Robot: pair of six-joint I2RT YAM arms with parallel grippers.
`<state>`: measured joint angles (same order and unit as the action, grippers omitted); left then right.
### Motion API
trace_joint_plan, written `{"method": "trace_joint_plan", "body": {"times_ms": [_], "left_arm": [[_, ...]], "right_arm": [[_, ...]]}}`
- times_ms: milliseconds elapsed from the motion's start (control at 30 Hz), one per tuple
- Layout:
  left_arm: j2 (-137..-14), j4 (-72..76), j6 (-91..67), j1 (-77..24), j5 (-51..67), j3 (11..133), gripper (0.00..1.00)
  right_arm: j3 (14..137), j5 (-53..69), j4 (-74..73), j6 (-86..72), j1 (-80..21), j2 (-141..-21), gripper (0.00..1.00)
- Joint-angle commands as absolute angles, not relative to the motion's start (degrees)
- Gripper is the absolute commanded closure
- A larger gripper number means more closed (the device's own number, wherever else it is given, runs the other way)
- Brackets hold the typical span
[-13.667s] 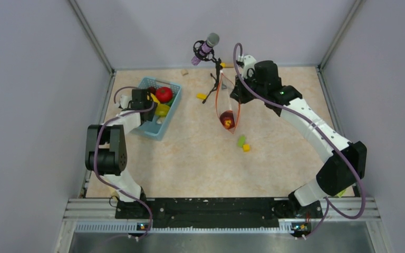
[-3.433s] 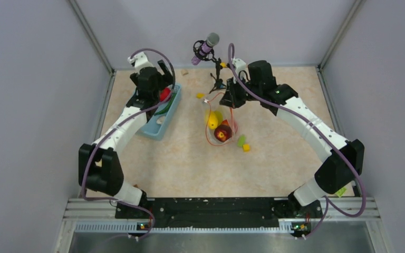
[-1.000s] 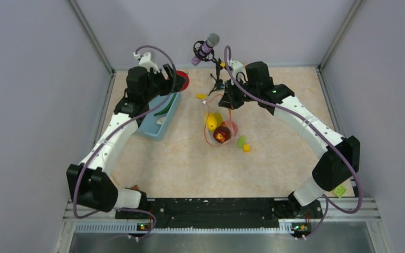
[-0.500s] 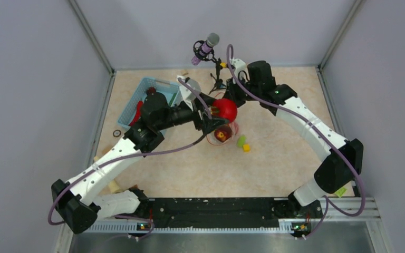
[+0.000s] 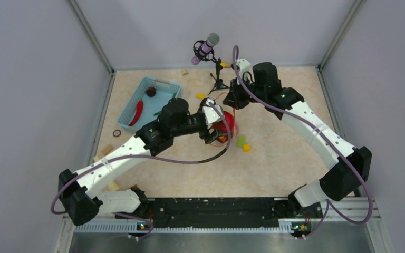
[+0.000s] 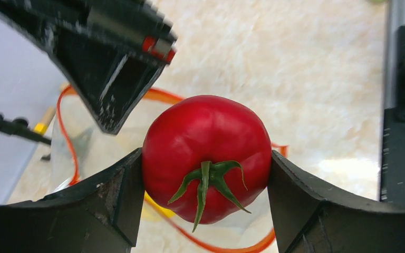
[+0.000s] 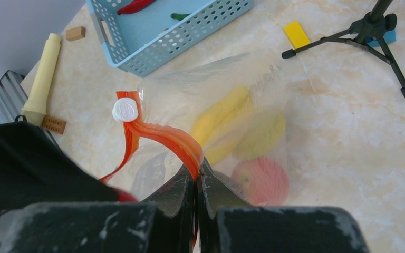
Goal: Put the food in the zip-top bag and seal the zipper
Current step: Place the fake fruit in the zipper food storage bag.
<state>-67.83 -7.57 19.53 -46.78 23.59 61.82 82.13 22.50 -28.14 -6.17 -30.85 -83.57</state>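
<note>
- Tomato — red and round, green stalk towards the left wrist camera, clamped in the left end effector just above the bag's mouth.
- Bag — clear, crinkled, mouth lifted open; a yellow banana and a red-yellow fruit lie inside.
- Zipper: orange-red strip, pinched by the right end effector.
- Chili, red, lies in the blue basket near a dark round piece.

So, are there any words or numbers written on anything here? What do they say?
No words or numbers can be read anywhere.
Faint grey marks on the clear bag: too blurred to read.
White round tab on the orange zipper: no readable marking.
The tomato and the blue basket: no labels showing.
</note>
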Motion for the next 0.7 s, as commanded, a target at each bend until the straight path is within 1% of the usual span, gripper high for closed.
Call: {"method": "trace_joint_plan", "body": {"times_ms": [0,100,167,267,300,367,400,433,467,500,667], "left_arm": [[-70.63,-10.52,25.06,-46.81,12.43,66.05,0.78],[-71.78,-12.46,25.78,-46.78,8.25,67.23,0.81],[-71.62,-12.33,26.14,-46.76,6.60,66.92,0.81],[-71.90,-12.09,26.29,-46.89,7.15,66.83,0.72],[-72.36,-12.07,26.23,-46.86,7.18,67.03,0.65],[-73.72,-12.35,26.20,-47.19,6.19,67.90,0.36],[-74.29,-12.81,26.13,-47.28,5.52,68.38,0.24],[-74.85,-13.41,26.12,-47.42,5.13,68.98,0.13],[-75.23,-13.93,26.04,-47.50,4.84,69.45,0.05],[-75.50,-14.27,25.95,-47.59,4.75,69.79,0.02],[-74.22,-14.60,24.78,-48.22,5.16,70.14,0.02]], "right_arm": [[82.64,22.60,-25.14,-6.29,-30.59,-81.47,1.00],[82.56,22.35,-25.21,-6.11,-30.60,-81.43,1.00],[82.45,22.39,-25.14,-6.11,-30.59,-81.30,1.00],[82.53,22.46,-25.10,-6.07,-30.63,-81.34,1.00],[82.45,22.42,-25.10,-6.08,-30.59,-81.37,1.00],[82.45,22.50,-25.12,-6.09,-30.59,-81.34,1.00],[82.48,22.50,-25.16,-6.09,-30.61,-81.32,1.00],[82.45,22.50,-25.12,-6.03,-30.64,-81.32,1.00],[82.49,22.52,-25.15,-6.04,-30.60,-81.30,1.00],[82.40,22.50,-25.19,-5.95,-30.61,-81.23,1.00],[82.37,22.28,-25.18,-5.80,-30.59,-81.10,1.00]]}}
